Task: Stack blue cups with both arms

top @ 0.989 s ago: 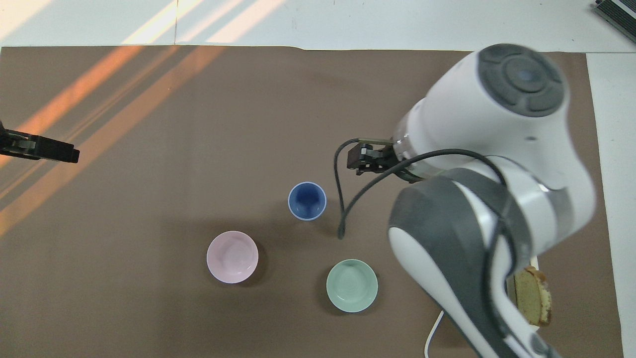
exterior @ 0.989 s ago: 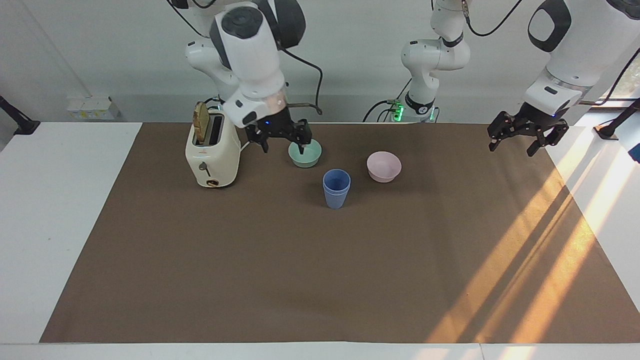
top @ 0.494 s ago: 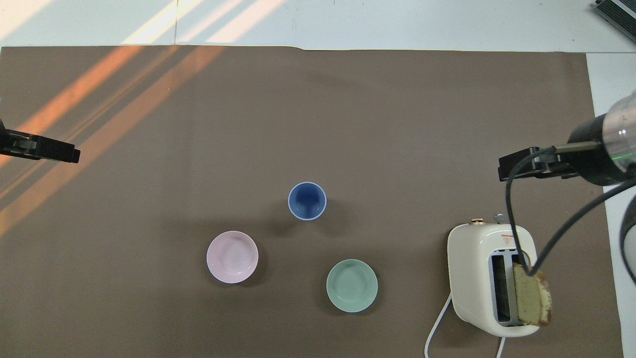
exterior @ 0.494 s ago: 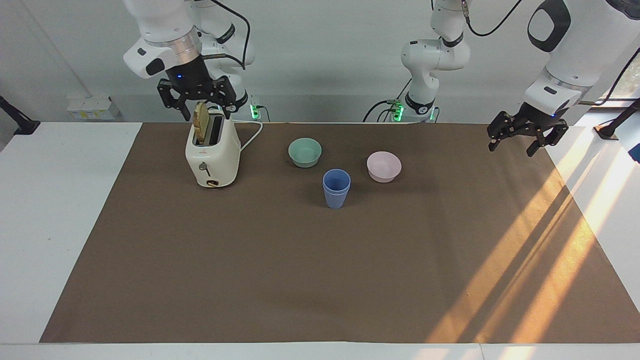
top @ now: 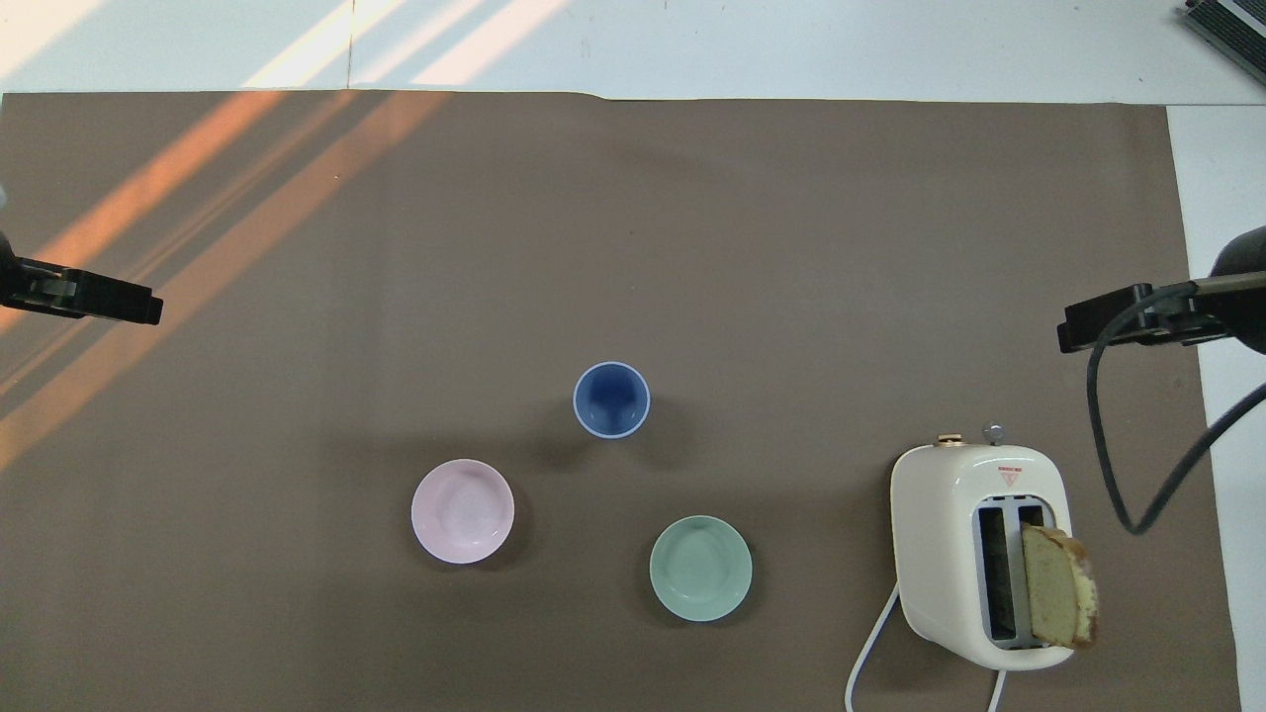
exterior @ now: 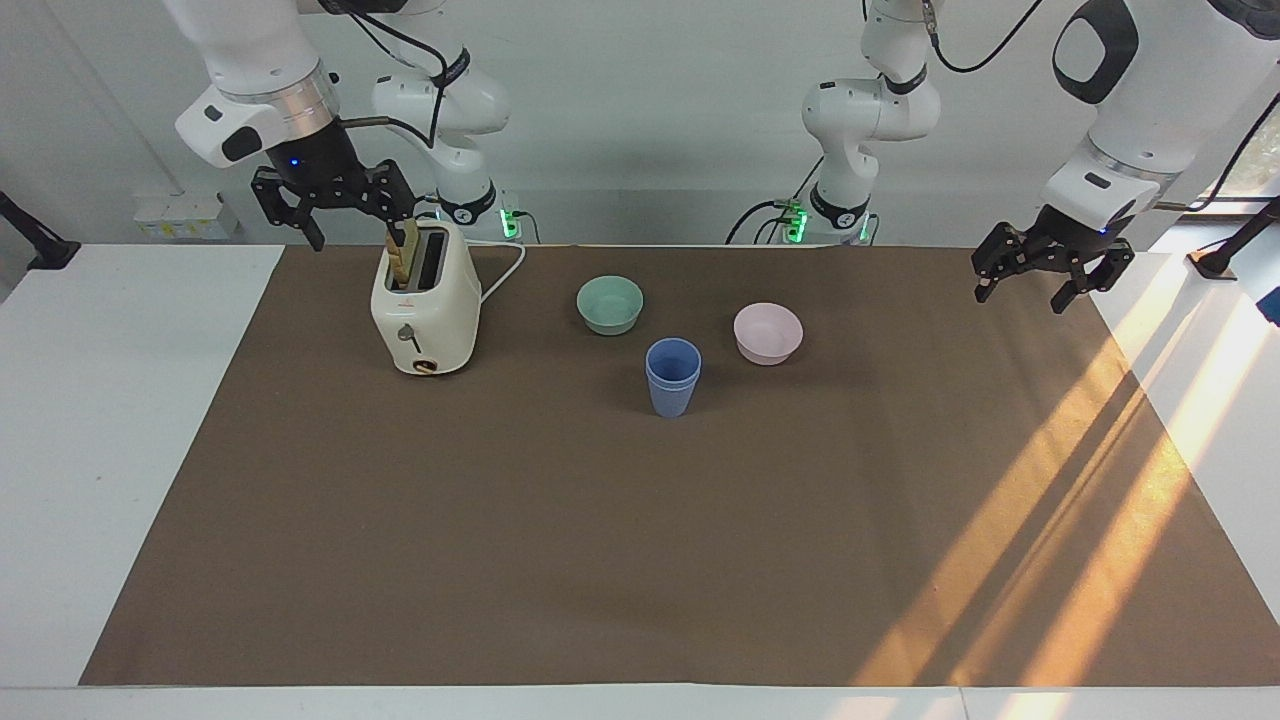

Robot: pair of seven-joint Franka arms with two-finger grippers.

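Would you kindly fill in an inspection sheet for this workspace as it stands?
Surface: brown mat over white table, sunlight streaks at the left arm's end.
Job's things: blue cups nested in one upright stack, mid-mat, ungripped.
Clutter: mint-green bowl, pale pink bowl, cream toaster holding a bread slice.
Grippers: right claw open, raised beside the toaster; left claw open, raised over the mat's edge.
Cables: white toaster cord; black arm cable.
Surroundings: white wall; another robot arm behind the mat, a window.
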